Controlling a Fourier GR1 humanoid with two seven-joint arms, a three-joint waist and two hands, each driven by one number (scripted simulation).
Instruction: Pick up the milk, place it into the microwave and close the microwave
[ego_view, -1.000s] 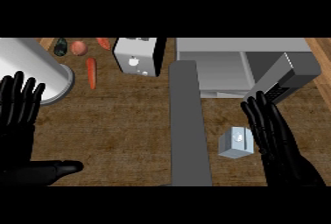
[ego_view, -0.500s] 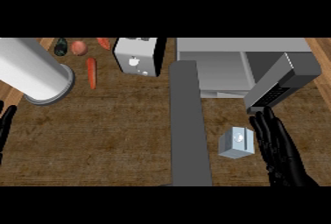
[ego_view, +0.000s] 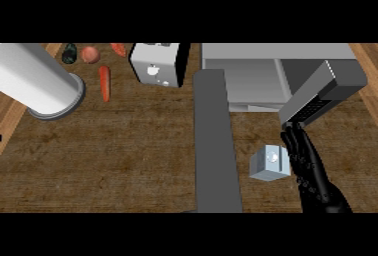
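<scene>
One right hand (ego_view: 310, 165) with straight, flat fingers, just right of the milk carton (ego_view: 269, 163), ready to grab it, and near the microwave's keypad panel above.

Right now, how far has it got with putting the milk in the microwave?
Early on. Already done: the microwave stands open, its door swung out. In hand: the right hand, fingers straight, lies right beside the milk carton on the counter, not yet curled round it. Left: grasping, lifting it inside, and closing the door. The left hand is out of view.
</scene>
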